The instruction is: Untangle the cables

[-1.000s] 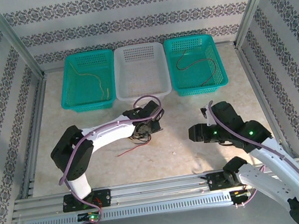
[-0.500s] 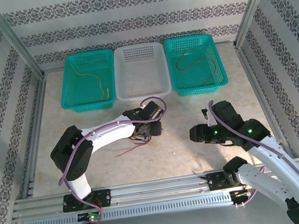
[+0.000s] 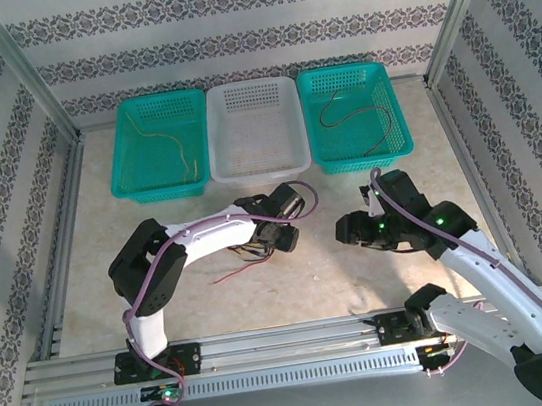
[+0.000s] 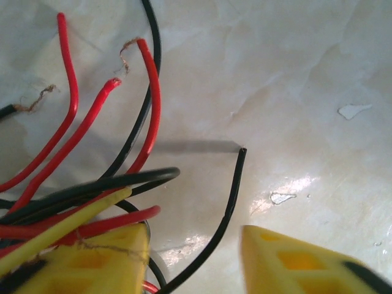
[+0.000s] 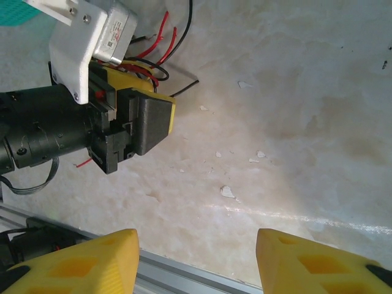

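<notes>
A tangle of thin red, black and yellow cables (image 4: pixel 92 196) is seen lying on the pale table (image 3: pixel 303 284), near its middle and on the near side of the white basket (image 3: pixel 254 130). The left pincer (image 4: pixel 195 248) is held low over this tangle. Its two yellow fingers (image 4: pixel 98 263) are set partly apart and nothing is clamped between them. The bunch is draped across the tip of the left-hand finger, with a yellow strand (image 4: pixel 67 222) lying on top. One loose black strand (image 4: pixel 231 190) is seen running through the gap between the fingers, its cut end resting on the table. Several red ends are fanned out beyond the bunch, some with bare frayed wire showing. The right pincer (image 5: pixel 196 251) is held well above bare table to the right of the tangle, facing the left one and apart from it. Its fingers are spread wide and nothing is held. At the far side of the table, a yellowish cable (image 3: pixel 184 160) is seen alone in the left green basket (image 3: pixel 135 170), and a dark cable (image 3: pixel 371 111) alone in the right green basket (image 3: pixel 349 144).
</notes>
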Robot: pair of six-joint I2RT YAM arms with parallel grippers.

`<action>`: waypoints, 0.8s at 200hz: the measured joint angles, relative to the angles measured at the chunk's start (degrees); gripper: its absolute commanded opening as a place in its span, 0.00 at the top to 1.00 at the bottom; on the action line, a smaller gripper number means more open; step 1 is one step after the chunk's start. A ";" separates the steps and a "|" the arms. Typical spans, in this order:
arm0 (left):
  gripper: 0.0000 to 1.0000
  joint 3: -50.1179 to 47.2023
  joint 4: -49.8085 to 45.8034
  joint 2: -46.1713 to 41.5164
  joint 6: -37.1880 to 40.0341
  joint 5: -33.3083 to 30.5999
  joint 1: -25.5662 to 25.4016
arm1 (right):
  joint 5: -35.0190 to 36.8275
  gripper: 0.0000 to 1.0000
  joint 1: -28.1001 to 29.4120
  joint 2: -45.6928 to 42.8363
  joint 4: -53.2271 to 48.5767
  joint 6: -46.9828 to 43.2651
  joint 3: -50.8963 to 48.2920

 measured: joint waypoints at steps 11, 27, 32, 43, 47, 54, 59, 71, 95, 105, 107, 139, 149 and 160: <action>0.66 0.02 -0.02 0.00 1.25 -0.04 0.02 | 0.00 0.48 -0.02 0.26 0.17 0.48 0.00; 0.69 0.02 -0.02 0.00 2.10 -0.20 0.02 | 0.07 0.48 -0.39 0.81 0.50 0.70 0.00; 0.70 0.02 -0.02 0.00 2.38 -0.24 0.02 | 0.22 0.48 -0.50 0.92 0.55 0.72 0.00; 0.66 0.02 -0.02 0.00 2.80 -0.22 0.00 | 0.37 0.48 -0.87 1.07 0.55 0.74 0.02; 0.64 0.02 -0.02 0.00 3.04 -0.24 0.02 | 0.39 0.48 -1.07 1.07 0.55 0.74 0.07; 0.61 0.02 -0.02 0.00 3.54 -0.17 0.02 | 0.42 0.48 -1.42 1.07 0.55 0.74 0.11; 0.61 0.02 -0.04 0.00 3.67 -0.15 0.02 | 0.42 0.48 -1.62 1.07 0.57 0.74 0.17; 0.63 0.02 -0.13 0.00 4.11 -0.13 0.02 | 0.42 0.48 -2.25 1.14 0.59 0.74 0.35; 0.70 0.02 -0.39 0.00 4.92 -0.20 0.00 | 0.42 0.48 -2.64 1.36 0.59 0.68 0.79; 0.78 0.02 -0.55 0.00 5.31 -0.20 0.02 | 0.37 0.49 -2.89 1.55 0.61 0.59 1.05; 0.79 0.02 -0.57 0.00 5.18 -0.20 0.00 | 0.35 0.49 -2.91 1.57 0.61 0.57 1.07; 1.00 0.02 -1.31 0.00 5.64 -0.33 0.00 | 0.20 0.51 -3.58 1.60 0.68 0.55 1.55; 1.00 0.20 -2.05 -0.07 5.42 -0.42 0.00 | 0.13 0.50 -3.76 1.60 0.72 0.55 1.70; 1.00 1.03 -3.58 -0.28 4.98 -0.50 0.00 | -0.11 0.50 -3.76 1.60 0.79 0.55 1.92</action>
